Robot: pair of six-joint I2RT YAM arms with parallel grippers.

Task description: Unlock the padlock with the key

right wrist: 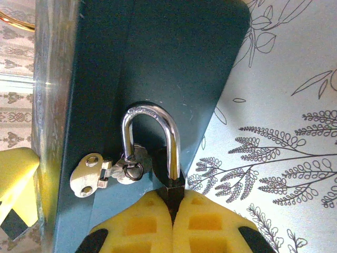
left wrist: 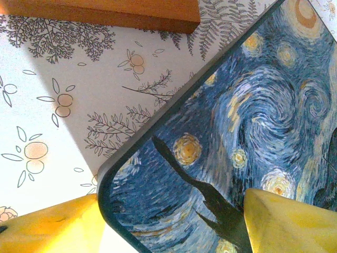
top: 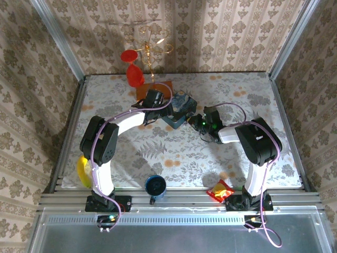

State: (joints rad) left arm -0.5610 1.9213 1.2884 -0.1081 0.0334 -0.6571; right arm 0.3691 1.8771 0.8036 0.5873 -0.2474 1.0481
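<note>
The padlock hangs by its silvery shackle from the hasp on the side of the blue starry-night tin. My right gripper is shut on the key at the padlock's small dark body, and in the top view this gripper sits at the tin's right side. My left gripper stands open over a corner of the tin, one yellow finger beside the rim and the other over the lid. From above, the left gripper is at the tin's left. The key is between my right gripper's fingertips.
An orange wooden base with a wire stand and red pieces stands just behind the tin. A blue mug, a red-yellow packet and a yellow object lie near the front edge. Walls close in on three sides.
</note>
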